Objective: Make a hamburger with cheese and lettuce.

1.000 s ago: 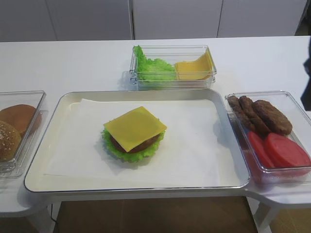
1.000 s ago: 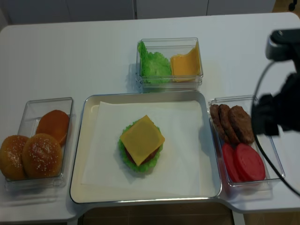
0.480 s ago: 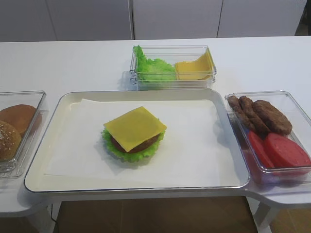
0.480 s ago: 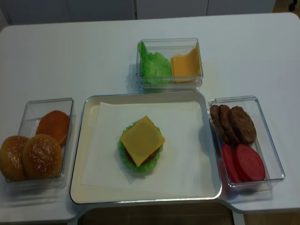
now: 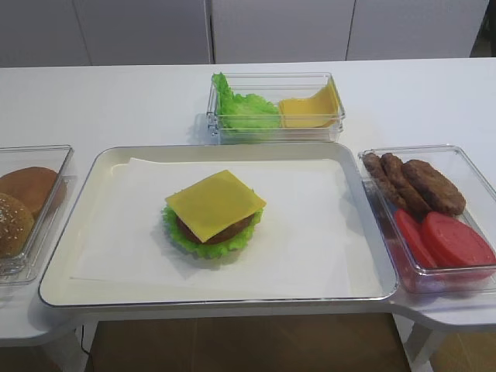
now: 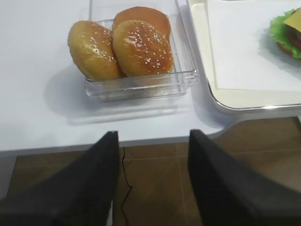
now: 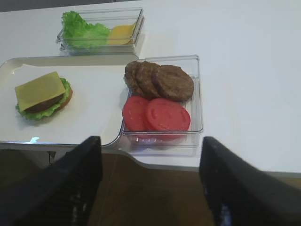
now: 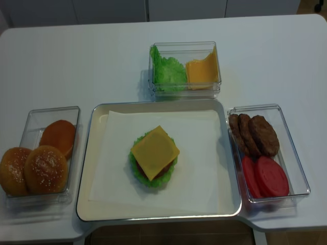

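The hamburger (image 5: pixel 213 217) sits in the middle of the paper-lined tray (image 5: pixel 70 291). It is a brown patty (image 5: pixel 226 230) on a frilly lettuce leaf (image 5: pixel 194 246), with a square yellow cheese slice (image 5: pixel 215 204) lying flat on top. My right gripper (image 7: pixel 150 183) is open and empty, back off the table's front edge below the tomato box. The hamburger (image 7: pixel 42 94) lies far to its left. My left gripper (image 6: pixel 153 183) is also open and empty, over the floor in front of the bun box. Neither gripper shows in the overhead views.
A clear box of buns (image 8: pixel 41 161) stands left of the tray. Another box with a lettuce heap (image 8: pixel 167 71) and cheese slices (image 8: pixel 202 70) stands behind it. To the right is a box with patties (image 8: pixel 255 133) and tomato slices (image 8: pixel 265 176).
The right arm, which hung over the patty box a second ago, has pulled back out of the overhead views. The hamburger has not moved.
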{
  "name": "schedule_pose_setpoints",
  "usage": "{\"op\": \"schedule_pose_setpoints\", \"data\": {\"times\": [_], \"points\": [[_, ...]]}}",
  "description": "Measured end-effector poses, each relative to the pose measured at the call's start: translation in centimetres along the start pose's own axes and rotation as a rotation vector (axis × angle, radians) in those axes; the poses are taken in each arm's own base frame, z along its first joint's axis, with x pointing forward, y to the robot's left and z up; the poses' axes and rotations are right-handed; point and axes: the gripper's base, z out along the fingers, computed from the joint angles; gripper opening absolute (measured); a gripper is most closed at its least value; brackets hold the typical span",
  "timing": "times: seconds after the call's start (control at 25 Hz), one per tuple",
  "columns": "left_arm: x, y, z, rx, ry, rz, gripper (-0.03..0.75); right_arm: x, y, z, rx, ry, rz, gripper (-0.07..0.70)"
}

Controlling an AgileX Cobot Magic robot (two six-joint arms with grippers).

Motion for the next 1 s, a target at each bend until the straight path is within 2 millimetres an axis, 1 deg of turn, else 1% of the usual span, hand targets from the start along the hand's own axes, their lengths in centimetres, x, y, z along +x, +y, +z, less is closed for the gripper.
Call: {"op": "schedule_pose_setpoints", "data": {"times": [0.16,0.52,0.68,1.0], "points": [[0.0,0.0,0.0,0.0,0.0,0.0,0.358,2.0,-0.2,0.7,-0.012,0.014,-0.025,0.489],[0.0,0.0,0.0,0.0,0.0,0.0,0.358,4.9,-1.0,4.3,0.016,0.153,-0.091,0.489],[0.0,0.0,0.0,0.0,0.0,0.0,0.358,5.7,-1.4,5.5,0.041,0.181,-0.102,0.489],[0.0,0.0,0.0,0.0,0.0,0.0,0.358,5.4,-1.5,6.3,0.046,0.122,-0.125,0.489]]}}
